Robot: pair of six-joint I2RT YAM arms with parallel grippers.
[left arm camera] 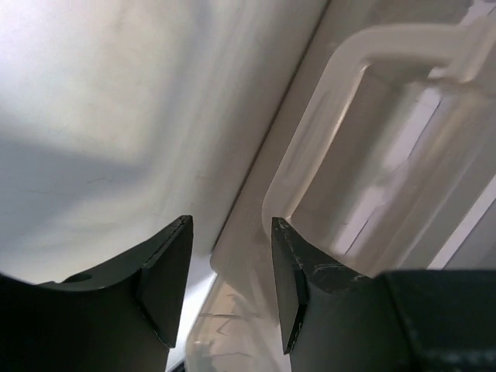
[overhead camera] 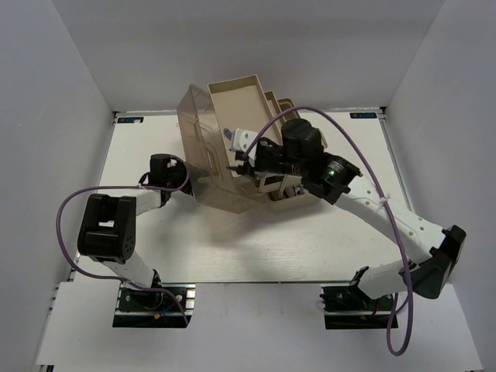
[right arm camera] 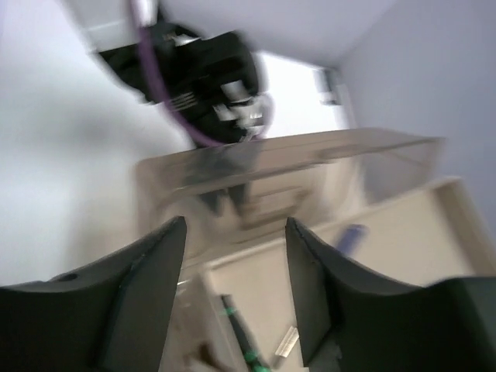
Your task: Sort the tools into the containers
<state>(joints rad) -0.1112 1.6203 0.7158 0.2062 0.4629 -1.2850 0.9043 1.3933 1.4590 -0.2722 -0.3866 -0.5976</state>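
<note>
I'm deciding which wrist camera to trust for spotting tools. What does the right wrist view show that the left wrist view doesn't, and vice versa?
Only the right wrist view: the beige toolbox trays, with a green-banded dark screwdriver and a blue-handled tool lying in them, all blurred, plus the left arm beyond. Only the left wrist view, clearly: the pale curved handle. Both: the translucent brown lid and that arm's own gripper standing open, the right gripper and the left gripper.

Plain white walls (overhead camera: 256, 39) are enclosing a white worktop (overhead camera: 294, 252) on three sides, meeting at two rear corners. Soft, even light is falling from above, leaving faint shadows on the pale surface.
</note>
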